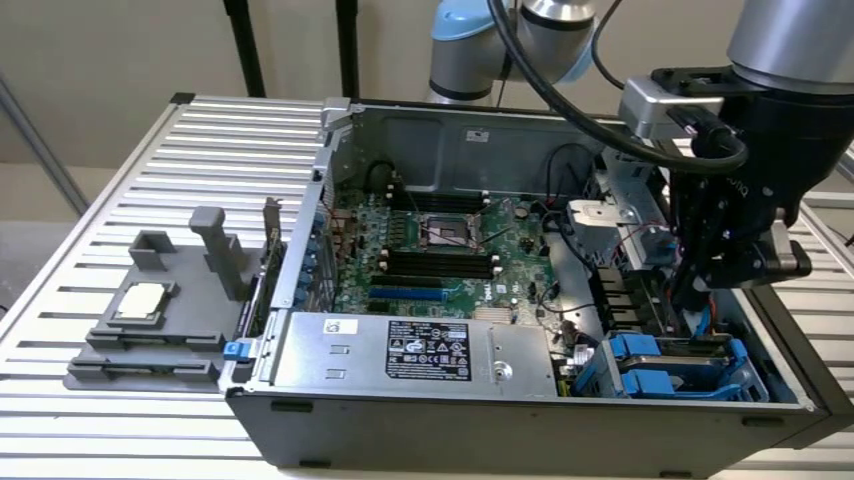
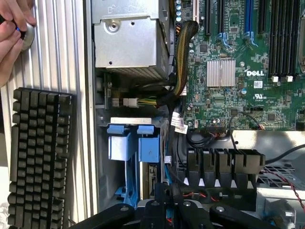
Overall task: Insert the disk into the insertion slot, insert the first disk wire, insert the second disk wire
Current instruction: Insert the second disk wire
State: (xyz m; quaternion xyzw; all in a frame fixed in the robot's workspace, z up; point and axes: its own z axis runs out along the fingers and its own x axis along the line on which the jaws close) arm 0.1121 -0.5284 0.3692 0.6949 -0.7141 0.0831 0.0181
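Note:
The disk (image 1: 667, 352) lies in its blue carrier (image 2: 129, 147) inside the insertion slot (image 2: 102, 157), the drive cage at the case's front corner on the exterior view's right. My gripper (image 1: 699, 300) reaches down into the open case just above and behind that cage. In the wrist view its black fingers (image 2: 167, 192) are pressed together. A thin blue disk wire (image 2: 166, 168) runs from beside the carrier straight into the fingertips and looks pinched there. The wire's plug end is hidden by the fingers.
The labelled silver power-supply box (image 1: 400, 350) sits beside the cage, with the motherboard (image 1: 441, 250) behind it. Cable bundles (image 2: 183, 57) cross between them. A grey fixture (image 1: 147, 310) stands on the slatted table. A hand (image 2: 12, 33) and a black keyboard (image 2: 38, 157) lie outside the case.

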